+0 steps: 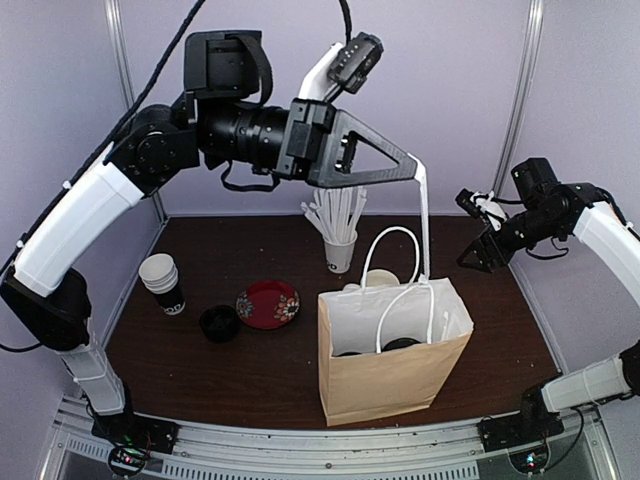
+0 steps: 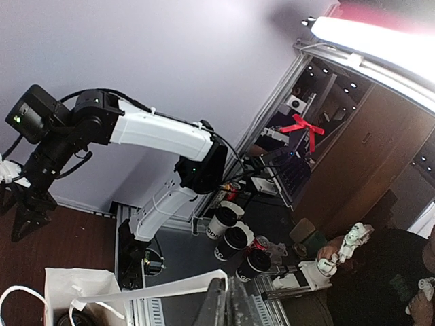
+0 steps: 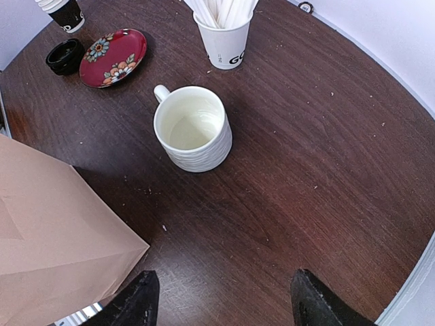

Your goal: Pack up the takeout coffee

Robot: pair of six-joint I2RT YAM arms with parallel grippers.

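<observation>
Top external: coffee cups (image 1: 400,344) upright in bag (image 1: 390,385), lids up; left pincer (image 1: 419,168) clamps straw (image 1: 424,230); right pincer (image 3: 221,288) spread.

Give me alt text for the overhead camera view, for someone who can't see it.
The left gripper pinches a white straw over a brown paper bag standing on a dark table, two black-lidded coffee cups inside. The open right gripper hovers to its right; straws, stacked cups and a red saucer sit nearby.

left arm (image 1: 80,215) and right arm (image 1: 605,232) in glossy white shells with matte black joint housings, black cables looping off the left arm, thick black ribbed wrist, left gripper (image 1: 413,170) with black open-frame triangular fingers, right gripper (image 3: 224,305) with blunt black fingers
</observation>
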